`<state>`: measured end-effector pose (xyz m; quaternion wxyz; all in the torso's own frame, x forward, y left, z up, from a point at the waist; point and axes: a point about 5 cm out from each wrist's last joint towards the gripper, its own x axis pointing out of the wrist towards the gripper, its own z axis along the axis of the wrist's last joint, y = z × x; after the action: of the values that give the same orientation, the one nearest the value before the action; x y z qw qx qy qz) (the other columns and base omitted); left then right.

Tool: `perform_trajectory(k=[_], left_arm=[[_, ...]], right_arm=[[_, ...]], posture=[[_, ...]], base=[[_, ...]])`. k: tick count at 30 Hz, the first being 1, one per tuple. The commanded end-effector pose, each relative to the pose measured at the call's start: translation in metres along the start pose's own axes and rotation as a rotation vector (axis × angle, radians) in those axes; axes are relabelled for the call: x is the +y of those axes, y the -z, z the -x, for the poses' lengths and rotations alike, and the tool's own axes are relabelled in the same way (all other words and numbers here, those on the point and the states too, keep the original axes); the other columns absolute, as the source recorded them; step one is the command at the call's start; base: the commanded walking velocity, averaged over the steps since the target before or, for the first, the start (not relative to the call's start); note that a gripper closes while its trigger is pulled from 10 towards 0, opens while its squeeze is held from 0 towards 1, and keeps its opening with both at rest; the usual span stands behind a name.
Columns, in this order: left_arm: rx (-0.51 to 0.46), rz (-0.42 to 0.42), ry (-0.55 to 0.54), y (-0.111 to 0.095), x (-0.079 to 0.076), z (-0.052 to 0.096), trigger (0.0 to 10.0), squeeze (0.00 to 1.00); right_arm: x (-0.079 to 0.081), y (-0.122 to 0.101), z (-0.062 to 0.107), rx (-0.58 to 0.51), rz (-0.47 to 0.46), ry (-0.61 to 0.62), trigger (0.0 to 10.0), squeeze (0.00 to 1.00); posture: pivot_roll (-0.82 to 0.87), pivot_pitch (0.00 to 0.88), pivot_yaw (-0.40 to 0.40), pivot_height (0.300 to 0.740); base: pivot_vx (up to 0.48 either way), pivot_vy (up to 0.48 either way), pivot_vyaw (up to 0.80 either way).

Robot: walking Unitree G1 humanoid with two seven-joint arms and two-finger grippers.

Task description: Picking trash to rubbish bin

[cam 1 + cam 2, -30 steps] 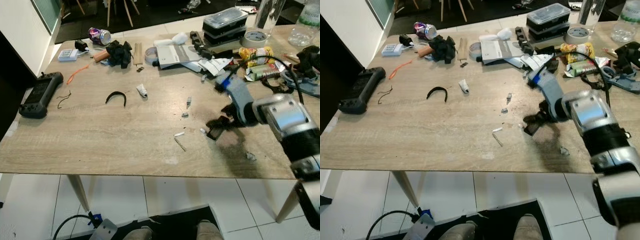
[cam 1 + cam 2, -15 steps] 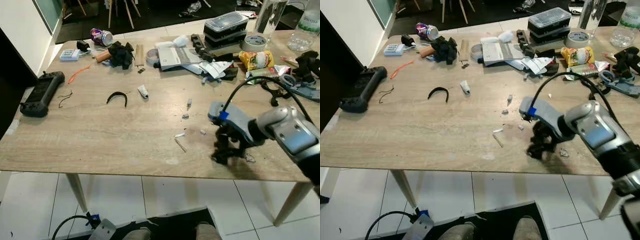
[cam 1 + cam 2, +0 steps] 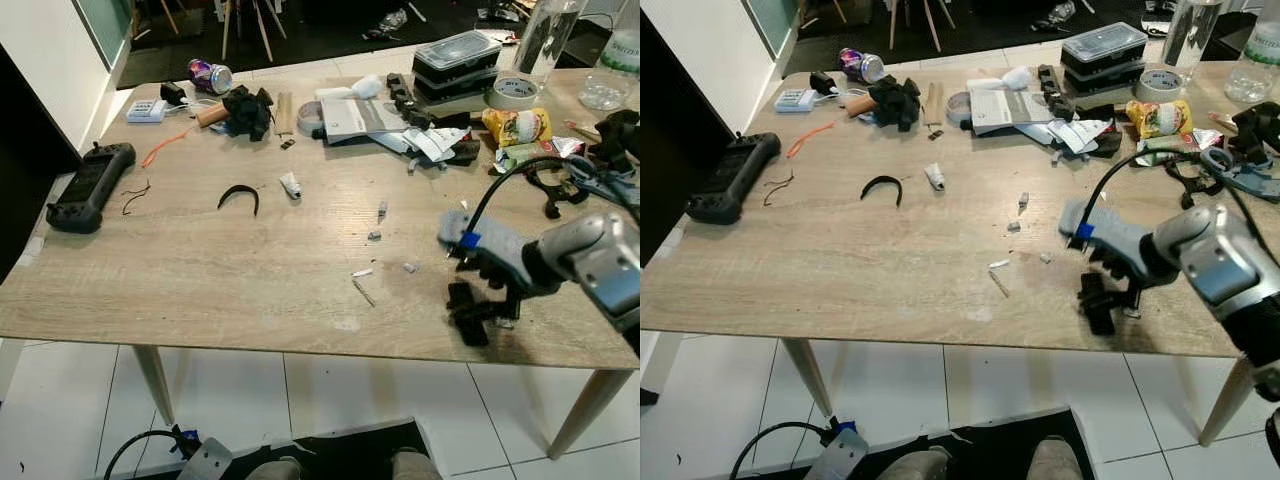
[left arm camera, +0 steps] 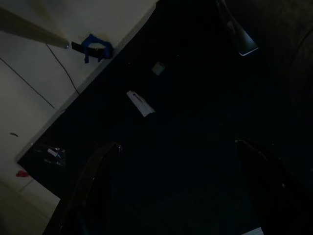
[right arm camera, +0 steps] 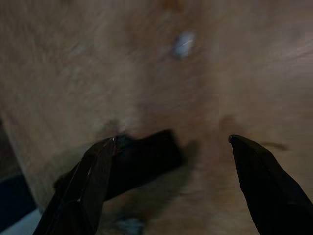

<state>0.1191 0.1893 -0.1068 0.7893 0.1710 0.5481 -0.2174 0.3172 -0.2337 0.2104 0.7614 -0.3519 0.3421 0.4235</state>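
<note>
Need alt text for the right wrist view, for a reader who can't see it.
The right gripper, its two black fingers spread open, points down at a blurred wooden tabletop. A small pale scrap lies on the wood beyond the fingertips.

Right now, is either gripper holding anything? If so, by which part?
Nothing is held. The right gripper hangs open over the wooden table near its front edge, nothing between its fingers. The left gripper is open too, idle over the dark floor.

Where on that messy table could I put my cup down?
Best is the bare wood along the near edge of the table, between the black controller and the small scraps at the middle. The far edge is crowded, from the crushed can to the tape roll. The right end effector hovers near the right corner.
</note>
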Motion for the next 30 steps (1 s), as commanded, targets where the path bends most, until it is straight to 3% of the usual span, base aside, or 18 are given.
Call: perform_trajectory(k=[1,2,3,5,8,10,13,14,15,19,26,30], left_arm=[[0.004,-0.004,0.061,-0.001,-0.019,-0.004,10.0,0.00],[0.004,-0.004,0.061,-0.001,-0.019,-0.004,10.0,0.00],[0.002,-0.002,0.061,-0.001,-0.019,-0.004,10.0,0.00],[0.001,-0.002,0.061,-0.001,-0.019,-0.004,10.0,0.00],[-0.001,0.001,0.064,-0.002,-0.020,-0.004,10.0,0.00],[-0.003,0.004,0.066,-0.003,-0.021,-0.005,10.0,0.00],[-0.004,0.006,0.069,-0.003,-0.023,-0.005,10.0,0.00],[-0.004,0.006,0.069,-0.003,-0.023,-0.005,10.0,0.00],[-0.004,0.007,0.070,-0.003,-0.023,-0.005,10.0,0.00],[-0.003,0.002,0.076,-0.004,-0.025,-0.006,10.0,0.00],[-0.009,0.000,0.078,-0.006,-0.027,-0.006,10.0,0.00],[-0.013,0.002,0.079,-0.008,-0.028,-0.007,10.0,0.00]], right_arm=[[0.002,-0.010,0.001,-0.049,-0.050,-0.025,10.0,0.00],[0.002,-0.010,0.001,-0.049,-0.050,-0.025,10.0,0.00],[-0.001,-0.018,0.001,-0.085,-0.136,-0.015,10.0,0.00],[-0.004,-0.023,0.001,-0.110,-0.198,-0.001,10.0,0.00],[-0.001,-0.022,0.004,-0.060,-0.196,-0.020,10.0,0.00],[0.001,-0.027,0.005,-0.081,-0.234,-0.044,10.0,0.00],[0.007,-0.046,0.005,-0.200,-0.393,-0.139,10.0,0.00],[0.007,-0.046,0.005,-0.200,-0.393,-0.139,10.0,0.00],[0.009,-0.050,0.006,-0.202,-0.455,-0.168,10.0,0.00],[0.012,-0.053,0.017,-0.136,-0.561,-0.174,10.0,0.00],[0.015,-0.038,0.024,-0.012,-0.620,-0.150,10.0,0.00],[0.027,-0.026,0.022,0.092,-0.615,-0.169,10.0,0.00]], posture=[[-0.14,0.098,0.064,0.740],[-0.14,0.098,0.064,0.740],[-0.14,0.098,0.064,0.740],[-0.14,0.098,0.064,0.740],[-0.15,0.099,0.058,0.740],[-0.15,0.100,0.054,0.740],[-0.16,0.106,0.048,0.740],[-0.16,0.106,0.048,0.740],[-0.16,0.106,0.048,0.740],[-0.18,0.113,0.046,0.740],[-0.20,0.114,0.034,0.740],[-0.20,0.114,0.027,0.740]], base=[[0.000,0.000,0.00],[0.000,0.000,0.00],[0.000,0.000,0.00],[0.000,0.000,0.00],[0.000,0.000,0.00],[0.000,0.000,0.00],[0.000,0.000,0.00],[0.000,0.000,0.00],[0.000,0.000,0.00],[0.000,0.000,0.00],[0.000,0.000,0.00],[0.000,0.000,0.00]])
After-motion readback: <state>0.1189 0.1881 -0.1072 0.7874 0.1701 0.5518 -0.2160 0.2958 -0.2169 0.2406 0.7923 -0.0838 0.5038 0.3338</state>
